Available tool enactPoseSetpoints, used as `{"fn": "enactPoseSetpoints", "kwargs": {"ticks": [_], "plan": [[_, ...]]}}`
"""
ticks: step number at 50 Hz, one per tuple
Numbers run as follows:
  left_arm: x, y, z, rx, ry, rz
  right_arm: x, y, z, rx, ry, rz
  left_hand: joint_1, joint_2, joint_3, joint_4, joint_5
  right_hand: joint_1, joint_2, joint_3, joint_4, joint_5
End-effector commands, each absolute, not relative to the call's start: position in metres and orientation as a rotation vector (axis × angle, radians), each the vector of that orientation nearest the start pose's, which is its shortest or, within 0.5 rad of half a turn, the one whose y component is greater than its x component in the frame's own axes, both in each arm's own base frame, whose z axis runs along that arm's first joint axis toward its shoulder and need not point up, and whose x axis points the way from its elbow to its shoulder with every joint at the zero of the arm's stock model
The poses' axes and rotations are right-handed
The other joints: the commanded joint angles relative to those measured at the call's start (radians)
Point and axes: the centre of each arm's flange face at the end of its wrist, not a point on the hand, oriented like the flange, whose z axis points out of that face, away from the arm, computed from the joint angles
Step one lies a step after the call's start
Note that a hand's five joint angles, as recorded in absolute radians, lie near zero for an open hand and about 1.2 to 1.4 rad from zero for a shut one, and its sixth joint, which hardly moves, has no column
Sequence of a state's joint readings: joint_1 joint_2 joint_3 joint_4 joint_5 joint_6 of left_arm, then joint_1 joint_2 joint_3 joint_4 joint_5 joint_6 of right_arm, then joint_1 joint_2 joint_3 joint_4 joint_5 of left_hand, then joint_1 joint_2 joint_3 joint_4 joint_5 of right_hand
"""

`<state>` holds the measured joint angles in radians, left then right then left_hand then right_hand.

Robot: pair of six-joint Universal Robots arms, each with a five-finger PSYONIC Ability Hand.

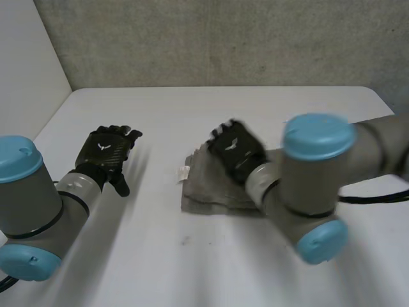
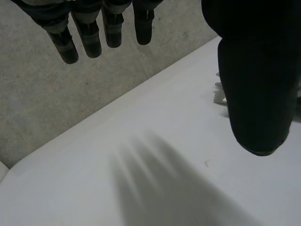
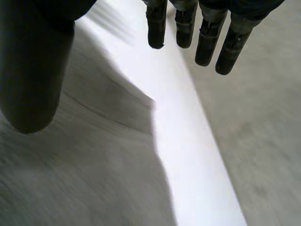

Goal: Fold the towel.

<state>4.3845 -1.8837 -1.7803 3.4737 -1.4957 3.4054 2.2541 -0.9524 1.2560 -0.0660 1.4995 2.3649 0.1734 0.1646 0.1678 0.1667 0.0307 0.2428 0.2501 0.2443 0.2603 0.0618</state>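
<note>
The towel [image 1: 211, 198] under the black right hand [image 1: 235, 150] is showing plain grey, its tag [image 1: 183, 171] white; the left hand [image 1: 105, 153] is showing black, the table [image 1: 192, 268] white, the wall [image 1: 223, 38] speckled grey.

I've got left hand [image 1: 105, 153] palm-down, fingers [image 2: 89, 37] straight. Right hand [image 1: 236, 150] angled in toward centre, fingers straight too, thumb [image 3: 33, 84] held apart.

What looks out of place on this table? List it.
Nothing is spilled or damaged. The folded grey cloth towel lies with its layered edges unevenly stacked, and a small white tag sticks out of its side nearest the open left hand.
</note>
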Motion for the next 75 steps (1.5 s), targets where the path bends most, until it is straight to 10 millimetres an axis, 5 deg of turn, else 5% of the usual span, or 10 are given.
{"fn": "enactPoseSetpoints", "kwargs": {"ticks": [1, 15, 20, 27, 32, 40, 49, 53, 62, 75], "plan": [[-0.24, -0.27, 0.176, 0.813, 2.366, -2.067, 0.31, -0.264, 0.197, -1.41, 2.024, -1.975, 0.001, 0.01, 0.007, 0.008, -0.031, -0.068, -0.076, -0.07, -0.086, -0.062], [-0.243, -0.268, 0.175, 0.826, 2.369, -2.068, 0.221, -0.273, 0.123, -1.284, 2.448, -1.619, 0.001, 0.01, 0.007, 0.008, -0.031, 0.431, 0.423, 0.429, 0.413, 0.437], [-0.244, -0.267, 0.174, 0.834, 2.369, -2.067, 0.22, -0.283, 0.127, -1.266, 2.441, -1.665, 0.001, 0.01, 0.007, 0.008, -0.031, 1.151, 1.144, 1.15, 1.134, 1.158], [-0.245, -0.264, 0.174, 0.844, 2.373, -2.066, 0.231, -0.312, 0.164, -1.233, 2.341, -1.912, 0.001, 0.01, 0.007, 0.008, -0.031, 1.153, 1.146, 1.152, 1.136, 1.16], [-0.245, -0.263, 0.173, 0.844, 2.376, -2.062, 0.279, -0.303, 0.191, -1.343, 2.139, -1.989, 0.001, 0.01, 0.007, 0.008, -0.031, 1.153, 1.146, 1.152, 1.136, 1.16], [-0.243, -0.265, 0.178, 0.825, 2.361, -2.078, 0.401, -0.219, 0.179, -1.847, 1.647, -1.842, 0.001, 0.01, 0.007, 0.008, -0.031, 1.153, 1.146, 1.152, 1.136, 1.16], [-0.245, -0.269, 0.196, 0.803, 2.305, -2.148, 0.42, -0.191, 0.146, -2.008, 1.564, -1.732, 0.001, 0.01, 0.007, 0.008, -0.031, 1.153, 1.146, 1.152, 1.136, 1.16], [-0.25, -0.272, 0.207, 0.763, 2.3, -2.218, 0.411, -0.204, 0.176, -1.824, 1.67, -1.826, 0.001, 0.01, 0.007, 0.008, -0.031, -0.068, -0.076, -0.07, -0.086, -0.062], [-0.273, -0.277, 0.238, 0.711, 2.309, -2.397, 0.358, -0.254, 0.22, -1.138, 1.965, -1.811, 0.001, 0.01, 0.007, 0.008, -0.031, -0.068, -0.076, -0.07, -0.086, -0.062], [-0.352, -0.262, 0.186, 0.895, 2.702, -2.178, 0.322, -0.288, 0.173, -0.896, 2.262, -1.566, 0.017, 0.025, 0.022, 0.023, -0.015, -0.068, -0.076, -0.07, -0.086, -0.062]]}}
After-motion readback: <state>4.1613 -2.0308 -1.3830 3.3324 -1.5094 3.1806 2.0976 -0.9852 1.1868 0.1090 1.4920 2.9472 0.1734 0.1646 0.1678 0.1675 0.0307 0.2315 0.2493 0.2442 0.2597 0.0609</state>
